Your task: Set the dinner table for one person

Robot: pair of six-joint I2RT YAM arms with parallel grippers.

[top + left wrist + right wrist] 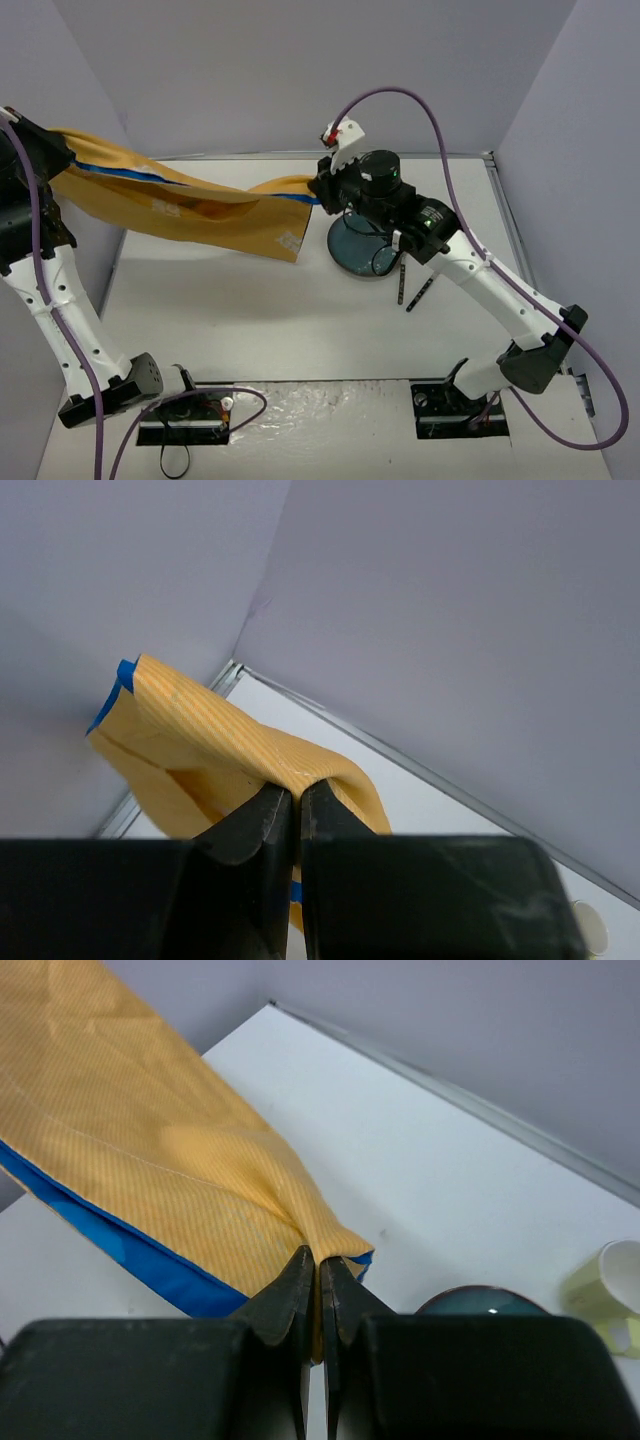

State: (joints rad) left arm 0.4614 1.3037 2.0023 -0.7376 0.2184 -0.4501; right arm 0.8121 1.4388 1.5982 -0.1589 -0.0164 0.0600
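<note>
An orange-yellow placemat (pixel 190 212) with a blue edge hangs stretched in the air above the white dinner table (pixel 250 310), sagging in the middle. My left gripper (pixel 296 792) is shut on its left end, high at the far left of the top view. At the placemat's right corner (pixel 340 1245), my right gripper (pixel 320 1258) is shut on the cloth, near the table's middle back (pixel 322 186). A dark blue plate (pixel 360 250) lies under the right arm, partly hidden by it.
Two dark utensils (pixel 402 282) lie on the table just to the right of the plate. A pale yellow cup (pixel 605 1285) stands beside the plate (pixel 480 1302) in the right wrist view. Grey walls enclose the table at the back and sides.
</note>
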